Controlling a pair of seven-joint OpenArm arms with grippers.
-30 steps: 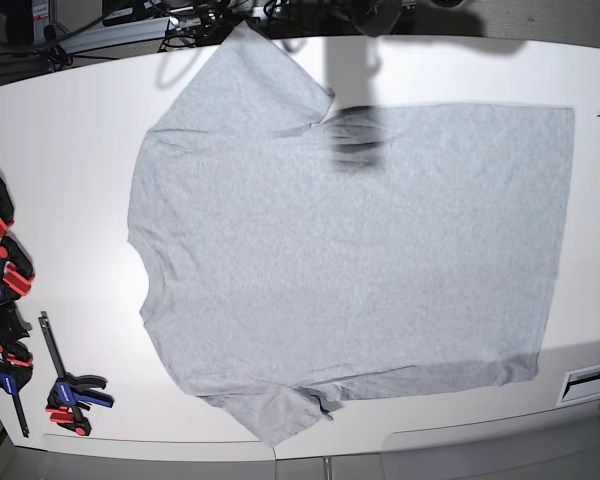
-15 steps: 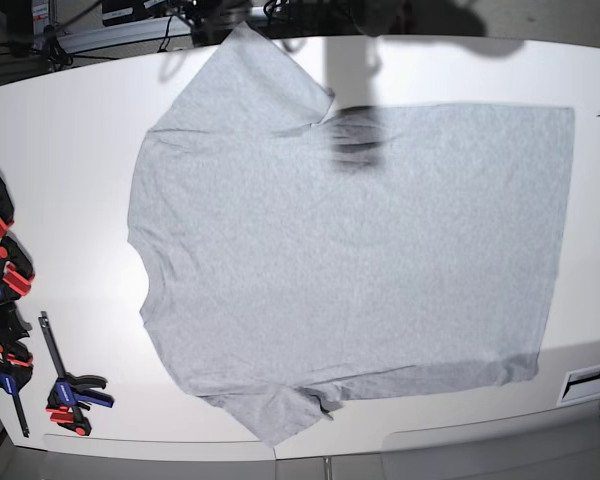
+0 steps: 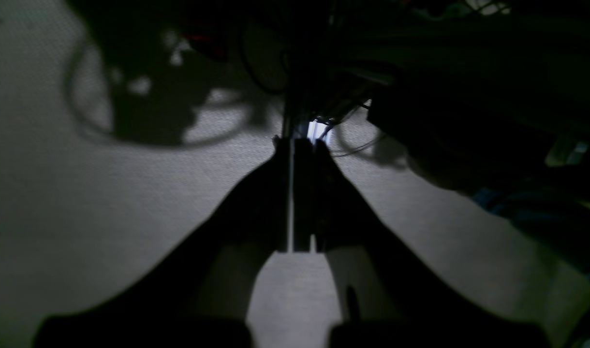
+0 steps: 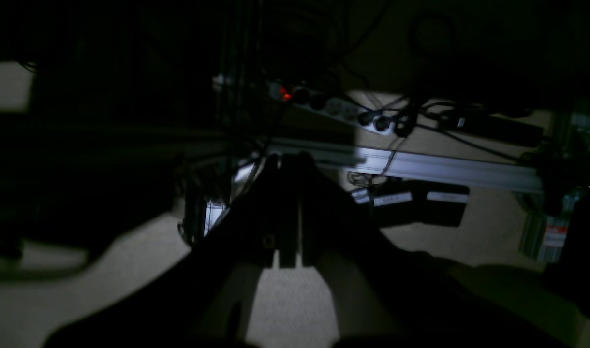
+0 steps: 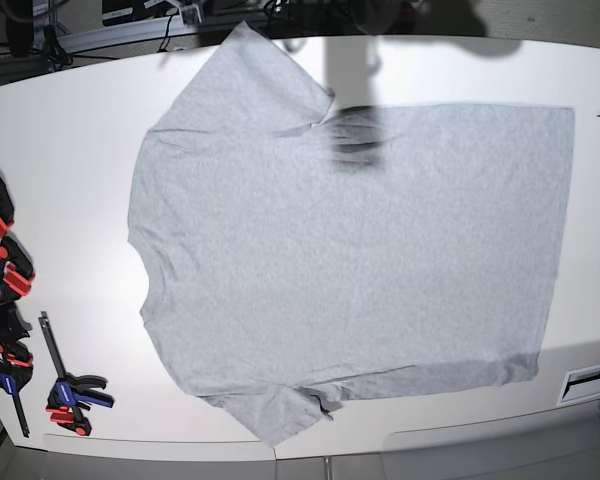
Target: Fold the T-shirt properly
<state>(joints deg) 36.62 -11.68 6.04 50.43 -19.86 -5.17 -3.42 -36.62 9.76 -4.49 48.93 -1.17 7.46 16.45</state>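
Left claw [image 3: 295, 145] closed, jaws pressed together, holding nothing, hanging over a dim grey floor. Right claw [image 4: 287, 162] likewise closed and empty, above a power strip [image 4: 343, 108] and a metal rail [image 4: 420, 166]; both wrist views very dark, so finer detail uncertain. Neither claw visible from the base camera. T-shirt [image 5: 350, 260] spread flat on the white table [image 5: 60, 150], plain side up, collar toward the view's left, hem to the right, sleeves out top and bottom. Clamps [image 5: 10, 300] lying along the table's left edge.
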